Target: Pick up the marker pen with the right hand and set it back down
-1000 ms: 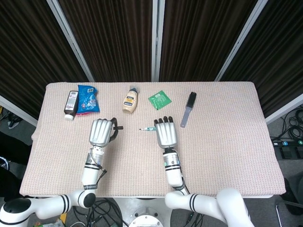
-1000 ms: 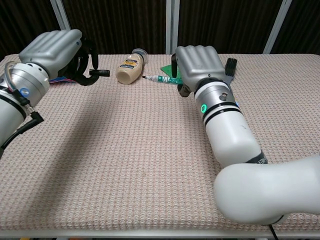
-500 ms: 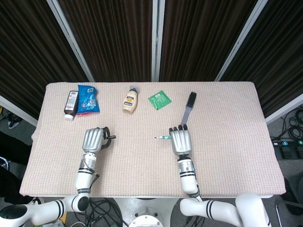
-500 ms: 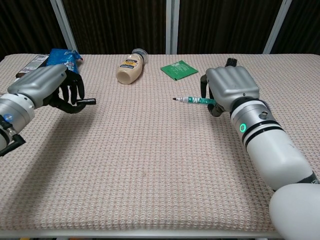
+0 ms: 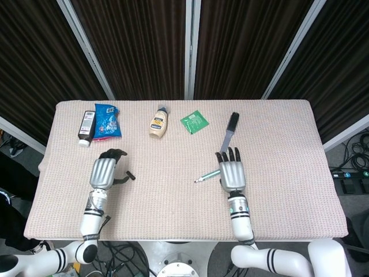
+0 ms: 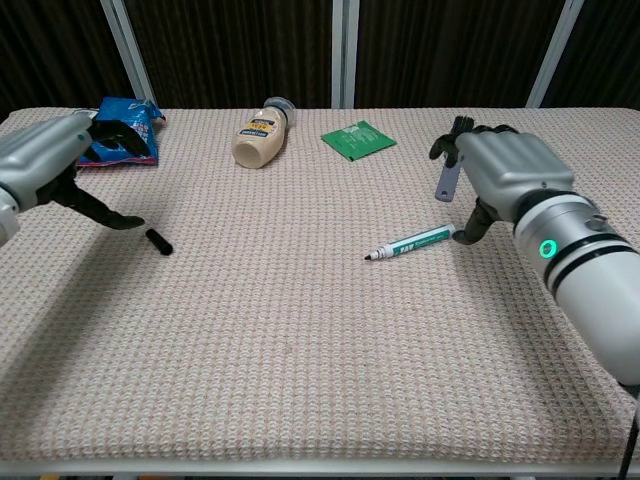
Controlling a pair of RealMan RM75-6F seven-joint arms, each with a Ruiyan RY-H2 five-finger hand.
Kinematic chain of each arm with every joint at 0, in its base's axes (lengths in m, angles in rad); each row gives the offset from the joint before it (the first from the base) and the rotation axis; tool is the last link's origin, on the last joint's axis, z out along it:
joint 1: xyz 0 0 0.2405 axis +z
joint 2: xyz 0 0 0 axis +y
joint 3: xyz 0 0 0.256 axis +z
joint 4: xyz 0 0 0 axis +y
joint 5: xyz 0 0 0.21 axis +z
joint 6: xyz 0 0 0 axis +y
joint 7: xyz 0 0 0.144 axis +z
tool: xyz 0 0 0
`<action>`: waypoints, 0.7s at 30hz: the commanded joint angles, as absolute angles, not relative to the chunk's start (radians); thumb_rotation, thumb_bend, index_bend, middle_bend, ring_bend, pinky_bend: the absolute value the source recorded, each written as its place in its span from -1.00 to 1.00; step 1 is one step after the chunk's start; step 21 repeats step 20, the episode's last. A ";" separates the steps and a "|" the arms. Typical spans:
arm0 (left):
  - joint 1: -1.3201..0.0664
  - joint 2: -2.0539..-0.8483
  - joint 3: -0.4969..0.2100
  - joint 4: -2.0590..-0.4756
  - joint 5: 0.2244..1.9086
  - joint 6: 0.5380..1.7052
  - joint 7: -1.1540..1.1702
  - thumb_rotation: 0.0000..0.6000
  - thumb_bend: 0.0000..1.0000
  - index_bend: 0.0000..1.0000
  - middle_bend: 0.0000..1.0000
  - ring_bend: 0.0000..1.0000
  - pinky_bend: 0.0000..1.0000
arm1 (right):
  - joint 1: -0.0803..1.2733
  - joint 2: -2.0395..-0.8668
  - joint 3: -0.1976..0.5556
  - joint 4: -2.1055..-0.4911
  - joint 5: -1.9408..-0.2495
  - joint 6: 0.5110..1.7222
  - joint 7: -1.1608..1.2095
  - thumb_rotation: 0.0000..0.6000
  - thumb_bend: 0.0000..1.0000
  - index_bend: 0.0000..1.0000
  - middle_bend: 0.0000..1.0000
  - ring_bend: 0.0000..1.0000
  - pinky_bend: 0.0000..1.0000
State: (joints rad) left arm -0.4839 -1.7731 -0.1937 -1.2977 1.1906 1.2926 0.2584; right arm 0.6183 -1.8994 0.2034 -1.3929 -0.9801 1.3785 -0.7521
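Since the earlier frame, the right hand [image 5: 233, 172] had let go of the marker pen [image 5: 207, 176] — its fingers now spread, holding nothing — and the left hand [image 5: 105, 170] had also uncurled, empty. The pen, a slim green-and-white cylinder with a dark tip, lay on the woven beige table cover [image 5: 173, 202] at the right hand's 9 o'clock, its rear end just beside the thumb [image 6: 470, 226].

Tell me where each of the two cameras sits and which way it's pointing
Head view: sits high above the near edge, looks steeply down on the whole table; both forearms, left hand and right hand show from behind.
Chest view: sits low at the near edge, looks slanting down across the table toward the curtains; left hand and right hand enter from the sides.
Shared: both hands, marker pen, mayonnaise bottle, green packet.
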 commanded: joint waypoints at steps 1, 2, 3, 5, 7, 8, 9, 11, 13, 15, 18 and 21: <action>-0.408 -1.715 -0.137 -1.341 1.275 1.406 0.241 1.00 -0.88 -0.44 -0.52 -0.64 -0.53 | 0.493 -1.765 0.108 -1.526 -1.136 1.521 -0.618 1.00 -0.91 -0.61 -0.53 -0.89 -0.90; -0.389 -1.705 -0.120 -1.340 1.293 1.431 0.231 1.00 -0.88 -0.44 -0.52 -0.65 -0.55 | 0.467 -1.737 0.085 -1.539 -1.166 1.545 -0.586 1.00 -0.91 -0.61 -0.54 -0.90 -0.90; -0.369 -1.697 -0.105 -1.337 1.307 1.455 0.224 1.00 -0.89 -0.44 -0.52 -0.66 -0.56 | 0.436 -1.707 0.057 -1.549 -1.197 1.574 -0.549 1.00 -0.91 -0.61 -0.55 -0.91 -0.91; -0.323 -1.685 -0.069 -1.324 1.335 1.505 0.205 1.00 -0.89 -0.44 -0.52 -0.68 -0.59 | 0.365 -1.647 -0.001 -1.546 -1.254 1.631 -0.461 1.00 -0.91 -0.62 -0.58 -0.94 -0.92; -0.280 -1.680 -0.042 -1.305 1.353 1.546 0.190 1.00 -0.89 -0.44 -0.52 -0.70 -0.61 | 0.299 -1.621 -0.038 -1.514 -1.286 1.684 -0.383 1.00 -0.91 -0.64 -0.60 -0.97 -0.93; -0.263 -1.679 -0.033 -1.297 1.358 1.561 0.183 1.00 -0.89 -0.44 -0.52 -0.70 -0.61 | 0.272 -1.616 -0.051 -1.496 -1.294 1.702 -0.353 1.00 -0.91 -0.64 -0.61 -0.98 -0.94; -0.247 -1.680 -0.025 -1.291 1.362 1.573 0.176 1.00 -0.90 -0.44 -0.52 -0.70 -0.62 | 0.249 -1.615 -0.060 -1.477 -1.302 1.716 -0.328 1.00 -0.91 -0.65 -0.62 -0.99 -0.95; -0.215 -1.682 -0.012 -1.283 1.367 1.595 0.156 1.00 -0.90 -0.44 -0.53 -0.70 -0.62 | 0.195 -1.616 -0.078 -1.436 -1.300 1.736 -0.274 1.00 -0.91 -0.66 -0.63 -1.00 -0.97; -0.190 -1.686 -0.004 -1.273 1.376 1.615 0.144 1.00 -0.90 -0.44 -0.53 -0.70 -0.62 | 0.155 -1.622 -0.082 -1.401 -1.301 1.745 -0.222 1.00 -0.91 -0.68 -0.64 -1.00 -0.99; -0.174 -1.689 0.002 -1.263 1.386 1.628 0.139 1.00 -0.90 -0.44 -0.53 -0.70 -0.62 | 0.131 -1.629 -0.079 -1.377 -1.305 1.746 -0.184 1.00 -0.91 -0.69 -0.65 -1.00 -1.00; -0.151 -1.694 0.003 -1.252 1.395 1.638 0.121 1.00 -0.90 -0.44 -0.53 -0.70 -0.62 | 0.112 -1.644 -0.067 -1.338 -1.318 1.735 -0.161 1.00 -0.91 -0.69 -0.65 -1.00 -1.00; -0.144 -1.696 0.001 -1.248 1.397 1.634 0.109 1.00 -0.90 -0.44 -0.53 -0.70 -0.62 | 0.108 -1.651 -0.059 -1.325 -1.331 1.730 -0.163 1.00 -0.91 -0.69 -0.65 -1.00 -1.00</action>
